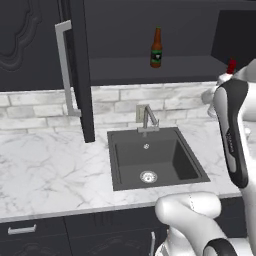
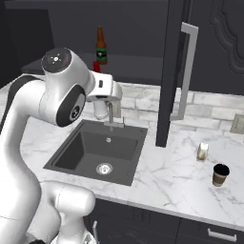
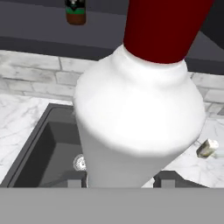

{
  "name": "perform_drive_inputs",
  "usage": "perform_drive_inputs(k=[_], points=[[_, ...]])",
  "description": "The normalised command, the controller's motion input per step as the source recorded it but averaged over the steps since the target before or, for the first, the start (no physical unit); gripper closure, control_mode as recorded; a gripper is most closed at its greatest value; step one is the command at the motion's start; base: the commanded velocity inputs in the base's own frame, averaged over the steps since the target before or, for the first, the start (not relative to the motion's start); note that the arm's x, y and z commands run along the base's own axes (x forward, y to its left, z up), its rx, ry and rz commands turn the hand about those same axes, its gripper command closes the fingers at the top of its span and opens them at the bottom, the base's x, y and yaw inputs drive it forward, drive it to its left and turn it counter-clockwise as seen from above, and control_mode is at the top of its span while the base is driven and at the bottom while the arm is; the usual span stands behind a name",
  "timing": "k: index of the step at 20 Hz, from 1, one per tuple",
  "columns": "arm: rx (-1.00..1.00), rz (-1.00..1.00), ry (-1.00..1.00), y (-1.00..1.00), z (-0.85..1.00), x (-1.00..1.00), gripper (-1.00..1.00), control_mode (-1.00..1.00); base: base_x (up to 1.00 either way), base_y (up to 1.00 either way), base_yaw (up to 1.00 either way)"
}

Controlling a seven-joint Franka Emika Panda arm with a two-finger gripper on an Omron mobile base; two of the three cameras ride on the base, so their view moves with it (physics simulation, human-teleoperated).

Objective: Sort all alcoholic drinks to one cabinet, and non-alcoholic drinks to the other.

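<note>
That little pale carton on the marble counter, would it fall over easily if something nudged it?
Probably. The small pale cream-yellow carton stands upright on a narrow base, so a push near its top would likely tip it. It looks light, so on the smooth marble counter it might slide instead. With flat sides, it shouldn't roll.

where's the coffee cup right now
In the right base view the coffee cup stands on the marble counter right of the sink, near the front edge, just in front of the small cream carton.

Brown beer bottle (image 1: 156, 47) upright on cabinet shelf (image 1: 150, 67); red-capped white bottle (image 3: 140, 113) above sink.
</note>
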Motion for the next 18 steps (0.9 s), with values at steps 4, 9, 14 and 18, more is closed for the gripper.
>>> perform_drive_inputs(k=[4,9,14,18], points=[[-0.07,0.00,-0.15,0.05,0.48,1.00,1.00,-1.00,0.00,0.00,0.00],[-0.05,0.00,-0.22,0.08,0.36,0.86,1.00,-1.00,0.00,0.00,0.00],[-0.01,-0.10,-0.09,0.00,0.28,0.86,1.00,-1.00,0.00,0.00,0.00],[0.00,-0.12,0.00,0.00,0.03,0.97,1.00,-1.00,0.00,0.00,0.00]])
